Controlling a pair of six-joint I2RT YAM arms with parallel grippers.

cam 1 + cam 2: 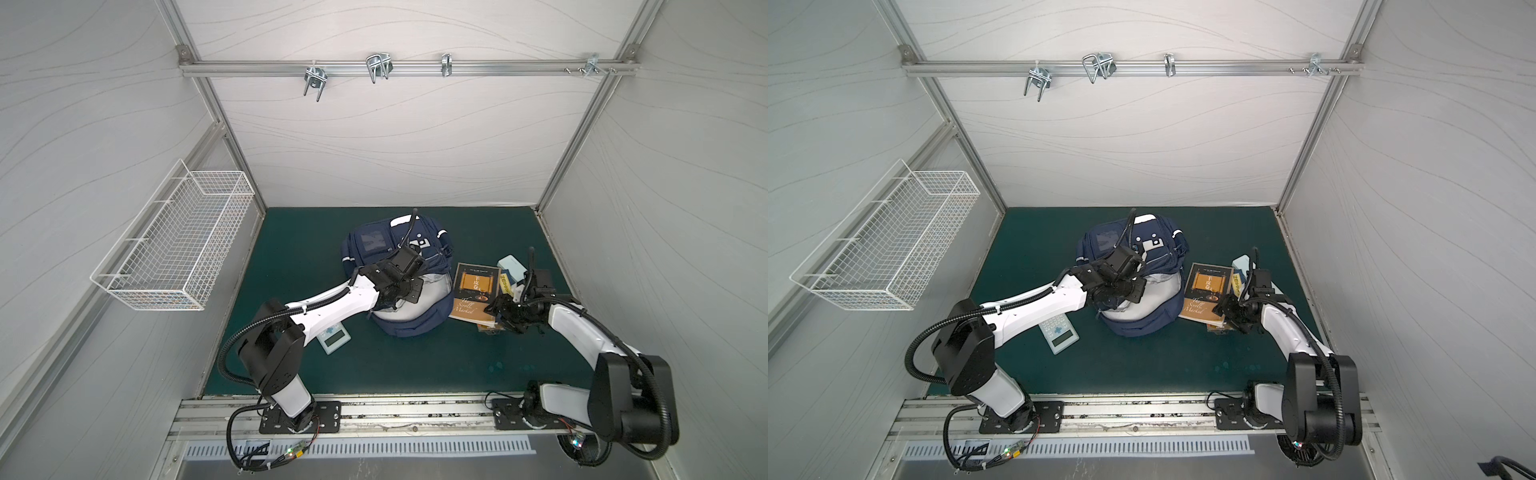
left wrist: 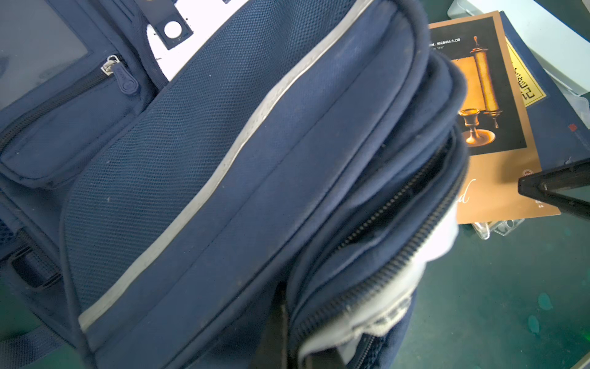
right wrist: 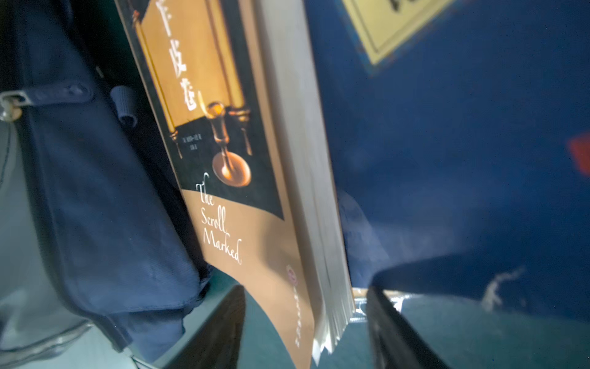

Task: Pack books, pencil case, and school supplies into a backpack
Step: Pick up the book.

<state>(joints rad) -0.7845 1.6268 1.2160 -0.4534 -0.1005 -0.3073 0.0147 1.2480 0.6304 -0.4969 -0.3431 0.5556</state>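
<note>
The navy backpack [image 1: 370,245] [image 1: 1100,241] lies mid-mat, its main opening showing pale grey lining. My left gripper [image 1: 392,297] [image 2: 297,348] is shut on the backpack's [image 2: 223,159] zipped opening edge. Right of it the brown book [image 1: 473,299] [image 3: 249,239] rests tilted on the navy book [image 1: 505,284] [image 3: 463,159]. My right gripper [image 1: 496,309] [image 3: 309,332] stands open, jaws astride the brown book's near corner with gaps on both sides. The pale blue pencil case [image 1: 511,266] lies behind the books. A clear plastic box [image 2: 498,226] pokes out beneath them. The calculator [image 1: 334,338] [image 1: 1059,332] lies under my left arm.
A white wire basket [image 1: 174,249] hangs on the left wall. Metal hooks [image 1: 378,68] sit on the rail across the back wall. The green mat [image 1: 415,365] ends at the aluminium rail holding both arm bases.
</note>
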